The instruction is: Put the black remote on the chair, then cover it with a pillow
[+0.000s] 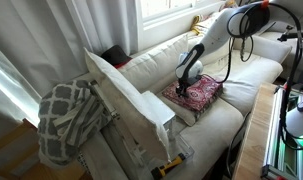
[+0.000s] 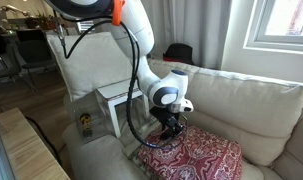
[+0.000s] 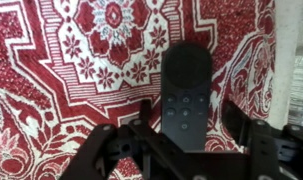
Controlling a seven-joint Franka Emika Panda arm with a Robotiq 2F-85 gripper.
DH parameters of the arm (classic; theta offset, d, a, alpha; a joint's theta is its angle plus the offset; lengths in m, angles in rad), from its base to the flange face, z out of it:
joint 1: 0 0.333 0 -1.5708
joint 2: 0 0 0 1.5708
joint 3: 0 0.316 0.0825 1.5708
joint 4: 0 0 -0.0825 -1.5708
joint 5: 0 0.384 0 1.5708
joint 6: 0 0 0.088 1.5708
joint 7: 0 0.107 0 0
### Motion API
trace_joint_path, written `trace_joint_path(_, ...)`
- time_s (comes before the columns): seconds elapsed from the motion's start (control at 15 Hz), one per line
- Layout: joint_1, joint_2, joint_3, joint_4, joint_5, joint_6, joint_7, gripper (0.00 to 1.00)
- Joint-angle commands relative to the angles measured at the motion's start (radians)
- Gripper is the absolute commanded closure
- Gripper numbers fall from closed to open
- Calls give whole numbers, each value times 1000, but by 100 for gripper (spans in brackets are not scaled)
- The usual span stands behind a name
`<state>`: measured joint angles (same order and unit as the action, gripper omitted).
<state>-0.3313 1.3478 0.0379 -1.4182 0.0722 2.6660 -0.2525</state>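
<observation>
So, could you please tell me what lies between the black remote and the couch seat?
The red patterned cushion; the wrist view shows the black remote lying on it.

The couch [image 1: 251, 72] is overlooked from beyond one end in an exterior view. The red cushion [image 2: 196, 155], shared by all, is faced from lower and nearer in an exterior view and filmed closely at the wrist.

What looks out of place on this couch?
The black remote lies on the red patterned cushion, an odd spot, and the big cream pillow stands on edge at the end of the couch.
</observation>
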Motion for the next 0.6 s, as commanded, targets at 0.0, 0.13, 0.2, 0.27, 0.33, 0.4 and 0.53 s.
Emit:
trace_joint_path(0.0,-1,29,-3,32,6,-1,25,55)
trace_joint_path(0.13,4,7,-10,8,5,7,37,71)
trace_joint_path(0.2,5,-4,-12,-4,4,10,40,77)
trace_joint_path(0.27,10,-20,-17,-21,3,14,48,82)
trace_joint_path(0.33,12,-31,-19,-34,3,16,52,82)
trace_joint_path(0.4,15,-53,-21,-57,6,12,64,82)
trace_joint_path(0.53,18,-98,-22,-102,11,0,85,82)
